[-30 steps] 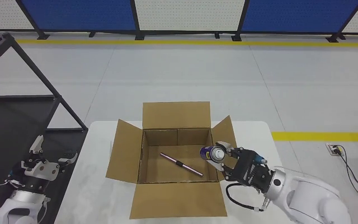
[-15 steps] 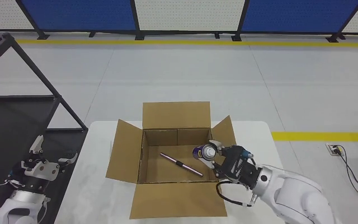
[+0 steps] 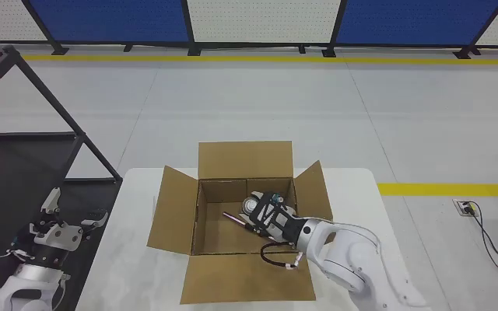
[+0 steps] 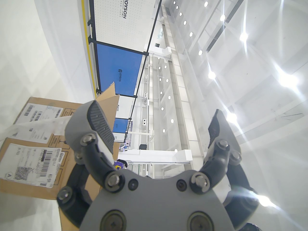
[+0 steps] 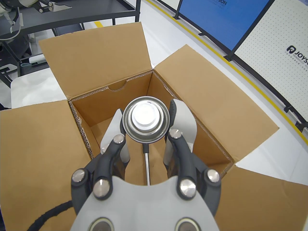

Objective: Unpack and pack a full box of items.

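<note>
Over the last second, the metal can point(image 3: 253, 206) has been carried by the right gripper point(image 3: 262, 212) from above the right-hand wall of the cardboard box point(image 3: 245, 159) to a spot over the middle of its open interior. The left arm has not been moved.

Well to the left of the box, past the edge of the white table point(image 3: 140, 233), the left gripper point(image 3: 74, 208) is held with its jaws spread wide apart and nothing between them point(image 4: 158, 121); a labelled outer wall of the box point(image 4: 31, 145) is seen just behind one finger.

Above the box, the can point(image 5: 144, 121) is clamped end-up between the two fingers of the right gripper point(image 5: 145, 115), its round silver end turned toward the wrist camera. Below it, a thin rod point(image 5: 147, 167) is laid flat on the box floor, seen from above as a diagonal line point(image 3: 236, 219) near the box's centre.

All four flaps of the box point(image 5: 96, 56) are folded outward. Beyond the box's left flap, a black metal rack point(image 3: 47, 155) is stood on the floor, and far behind the box a row of blue and white partition panels point(image 3: 264, 19) is lined up along a yellow floor stripe.
</note>
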Controlling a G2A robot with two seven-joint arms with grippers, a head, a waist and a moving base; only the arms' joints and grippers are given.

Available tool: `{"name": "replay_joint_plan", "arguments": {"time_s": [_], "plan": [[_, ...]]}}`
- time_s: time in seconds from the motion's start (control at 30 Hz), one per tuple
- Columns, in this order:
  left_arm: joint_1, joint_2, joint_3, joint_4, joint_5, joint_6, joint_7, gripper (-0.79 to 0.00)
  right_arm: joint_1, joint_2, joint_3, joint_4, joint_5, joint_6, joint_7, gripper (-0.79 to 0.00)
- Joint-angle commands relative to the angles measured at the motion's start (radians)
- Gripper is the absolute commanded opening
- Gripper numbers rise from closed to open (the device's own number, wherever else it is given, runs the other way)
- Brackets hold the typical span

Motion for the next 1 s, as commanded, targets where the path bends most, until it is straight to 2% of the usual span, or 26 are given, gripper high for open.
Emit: {"name": "replay_joint_plan", "arguments": {"time_s": [0.0, 0.13, 0.7, 0.97], "plan": [[0.0, 0.0, 0.0, 0.0, 0.0, 0.0, 0.0, 0.0, 0.014, -0.01, -0.022, 0.032, -0.004, 0.039, -0.004, -0.785], [0.0, 0.0, 0.0, 0.0, 0.0, 0.0, 0.0, 0.0, 0.035, -0.027, -0.052, 0.066, 0.027, 0.073, -0.004, -0.785], [0.0, 0.0, 0.0, 0.0, 0.0, 0.0, 0.0, 0.0, 0.024, -0.029, -0.05, 0.067, 0.039, 0.078, -0.01, -0.785], [0.0, 0.0, 0.0, 0.0, 0.0, 0.0, 0.0, 0.0, 0.148, -0.084, -0.127, 0.218, 0.106, 0.217, 0.086, -0.785]]}}
